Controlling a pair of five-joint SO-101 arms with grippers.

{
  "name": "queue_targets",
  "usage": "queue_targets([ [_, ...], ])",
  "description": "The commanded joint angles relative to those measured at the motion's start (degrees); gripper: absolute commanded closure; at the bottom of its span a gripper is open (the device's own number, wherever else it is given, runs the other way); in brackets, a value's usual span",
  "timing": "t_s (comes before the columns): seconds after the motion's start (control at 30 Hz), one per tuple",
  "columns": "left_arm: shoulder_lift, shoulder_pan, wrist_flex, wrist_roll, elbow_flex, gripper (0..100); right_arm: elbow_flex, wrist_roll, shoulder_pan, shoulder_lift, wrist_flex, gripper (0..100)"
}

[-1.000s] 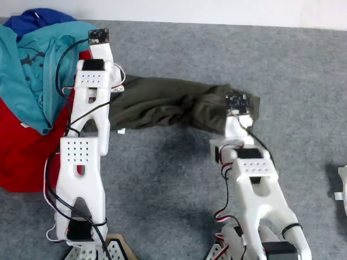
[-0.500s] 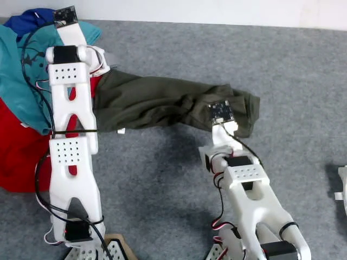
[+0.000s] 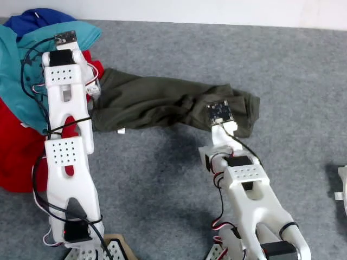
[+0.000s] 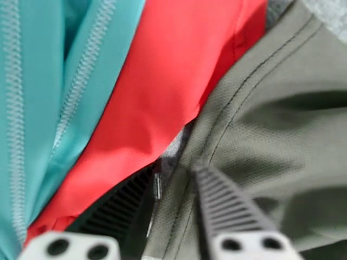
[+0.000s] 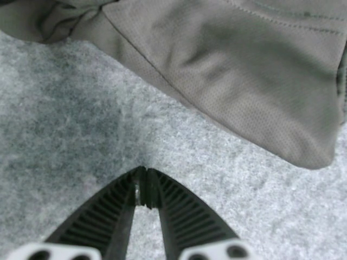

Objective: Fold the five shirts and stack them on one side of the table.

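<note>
An olive shirt (image 3: 157, 100) lies stretched across the grey carpet, from the heap of shirts at the left to its right end by my right arm (image 3: 219, 114). My left gripper (image 4: 176, 173) sits at the shirt's left edge, beside the red shirt (image 4: 179, 70), with its jaws part open over the olive shirt's (image 4: 271, 124) hem. My right gripper (image 5: 142, 187) is shut on nothing and hovers over bare carpet, just short of a corner of the olive shirt (image 5: 244, 70).
At the back left a teal shirt (image 3: 21, 70), a red shirt (image 3: 21, 157) and a blue shirt (image 3: 32, 16) lie heaped together. A white object (image 3: 341, 187) pokes in at the right edge. Open carpet (image 3: 303, 81) stretches to the right.
My left arm swung left toward the heap, but the olive shirt stayed put. My right arm drew back and left, off the shirt's right end.
</note>
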Motion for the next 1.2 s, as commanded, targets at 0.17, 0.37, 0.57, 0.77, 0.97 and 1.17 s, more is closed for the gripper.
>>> queue_targets([
  [0.17, 5.58, 0.66, -4.84, -1.05, 0.13, 90, -0.40, 0.79, -0.48, -1.19, -1.19, 98.5],
  [0.37, 4.97, 2.86, -1.93, -2.90, -5.49, 81, -0.22, 0.79, -0.48, -0.66, -2.77, 98.5],
  [0.57, 4.70, 3.47, 0.44, -2.90, -12.70, 81, -0.22, 0.79, -0.48, -0.66, -2.77, 98.5],
  [0.77, 5.05, 3.47, 0.44, -2.90, -12.62, 80, -0.22, 0.88, -0.48, -0.57, -2.77, 98.5],
  [0.97, 7.25, 3.38, 0.35, -2.90, -10.86, 81, -0.22, 0.88, -0.48, -0.57, -2.77, 98.5],
  [1.17, 2.86, 1.80, 0.53, -2.64, -14.46, 81, -0.22, 0.88, -0.92, -0.57, -2.86, 98.5],
])
